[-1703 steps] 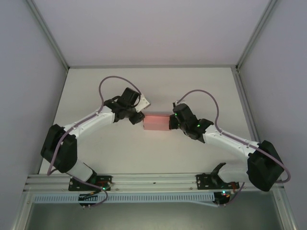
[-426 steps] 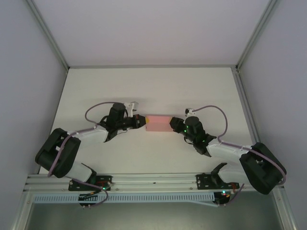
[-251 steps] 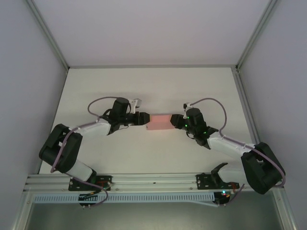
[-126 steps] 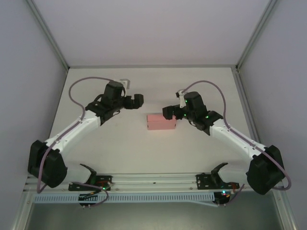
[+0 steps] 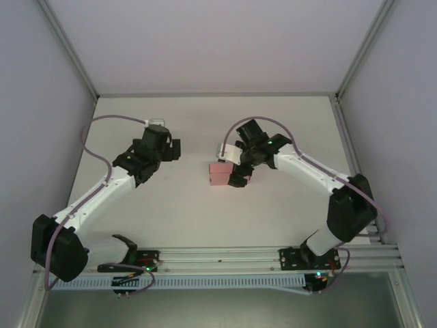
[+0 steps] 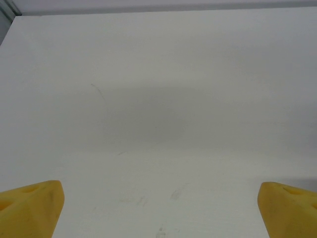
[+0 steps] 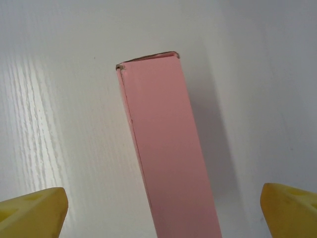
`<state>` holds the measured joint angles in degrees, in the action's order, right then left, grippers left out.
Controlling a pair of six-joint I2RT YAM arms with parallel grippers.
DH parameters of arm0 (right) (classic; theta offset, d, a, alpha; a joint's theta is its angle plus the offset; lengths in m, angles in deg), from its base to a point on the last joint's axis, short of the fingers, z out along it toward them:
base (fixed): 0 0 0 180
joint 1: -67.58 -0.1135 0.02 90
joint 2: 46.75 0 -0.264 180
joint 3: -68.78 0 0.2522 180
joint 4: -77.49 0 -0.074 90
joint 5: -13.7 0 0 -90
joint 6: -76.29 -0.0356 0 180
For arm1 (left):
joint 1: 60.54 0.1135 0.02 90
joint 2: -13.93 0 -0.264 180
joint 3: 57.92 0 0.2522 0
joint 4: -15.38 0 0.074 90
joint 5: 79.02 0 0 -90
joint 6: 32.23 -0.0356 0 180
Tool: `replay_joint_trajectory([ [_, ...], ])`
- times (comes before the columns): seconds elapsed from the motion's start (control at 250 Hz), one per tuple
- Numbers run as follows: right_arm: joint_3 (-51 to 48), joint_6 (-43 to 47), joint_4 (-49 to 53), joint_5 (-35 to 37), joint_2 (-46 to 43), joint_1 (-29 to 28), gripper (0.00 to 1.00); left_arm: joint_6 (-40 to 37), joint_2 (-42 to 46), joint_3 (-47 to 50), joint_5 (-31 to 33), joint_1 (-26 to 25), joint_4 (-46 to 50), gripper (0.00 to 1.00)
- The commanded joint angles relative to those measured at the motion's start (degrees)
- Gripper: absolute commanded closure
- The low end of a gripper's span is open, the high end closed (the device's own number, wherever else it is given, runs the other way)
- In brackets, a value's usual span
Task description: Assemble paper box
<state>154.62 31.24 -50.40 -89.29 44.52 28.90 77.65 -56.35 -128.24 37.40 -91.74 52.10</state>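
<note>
Top cam: both arms start at the near table [image 5: 205,116] edge. L arm folds out left at the elbow, then runs up and inward. The left gripper [image 5: 169,146] is over bare tabletop, well apart from the paper box [image 5: 218,174]. R arm bends out right, then arcs back to centre. The right gripper [image 5: 239,171] points down over the box's R part, mid-table.

R wrist cam adds detail: yellow fingertips [image 7: 34,213] are spread wide, and the box lies btwn them, running away, with white gaps each side. It's not gripped. A folded seam runs along its L edge, and the far end is closed.

L wrist cam: the claw is wide open too, w/ faintly scuffed table btwn the tips.
</note>
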Motion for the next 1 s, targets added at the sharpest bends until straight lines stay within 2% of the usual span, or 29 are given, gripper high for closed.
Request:
replay_joint_trajectory([
  [0.0,3.8,6.9,4.8,8.1,4.5,-1.9,0.00,-1.9,2.2,0.7,1.0,0.4,-1.0,0.00],
  [0.14,8.3,7.7,6.9,10.3,10.9,-1.9,0.00,-2.4,3.4,1.5,-0.2,0.5,-1.8,0.00],
  [0.276,12.0,7.7,10.3,10.4,15.8,-2.3,0.10,-2.5,4.1,2.1,-0.9,0.6,-2.4,0.00],
  [0.367,12.6,7.7,11.1,11.2,17.4,-2.5,0.19,-2.6,4.4,2.2,-1.4,0.7,-2.6,0.00],
  [0.483,12.5,7.2,10.1,11.6,17.3,-2.5,0.42,-3.0,4.9,2.4,-2.1,0.8,-3.1,0.00],
  [0.539,12.3,6.7,9.0,12.3,16.7,-2.7,0.45,-2.9,5.1,2.5,-2.2,0.9,-3.2,0.00],
  [0.643,10.6,5.8,2.9,18.6,14.7,-3.4,0.51,-3.0,5.6,2.5,-2.2,0.9,-3.0,0.00],
  [0.715,8.0,6.3,-3.8,26.4,13.4,-4.5,0.68,-3.0,5.9,2.5,-2.2,1.0,-3.2,0.00],
  [0.799,5.2,7.8,-12.0,34.2,12.3,-5.6,0.66,-3.0,6.3,2.7,-2.2,1.1,-3.2,0.00],
  [0.87,3.4,9.4,-17.2,36.7,11.6,-6.2,0.62,-2.7,6.5,2.8,-2.0,1.1,-3.1,0.00],
  [0.994,-1.0,13.9,-27.9,40.2,11.8,-7.5,0.65,-2.4,6.4,3.0,-1.8,1.2,-2.9,0.00],
])
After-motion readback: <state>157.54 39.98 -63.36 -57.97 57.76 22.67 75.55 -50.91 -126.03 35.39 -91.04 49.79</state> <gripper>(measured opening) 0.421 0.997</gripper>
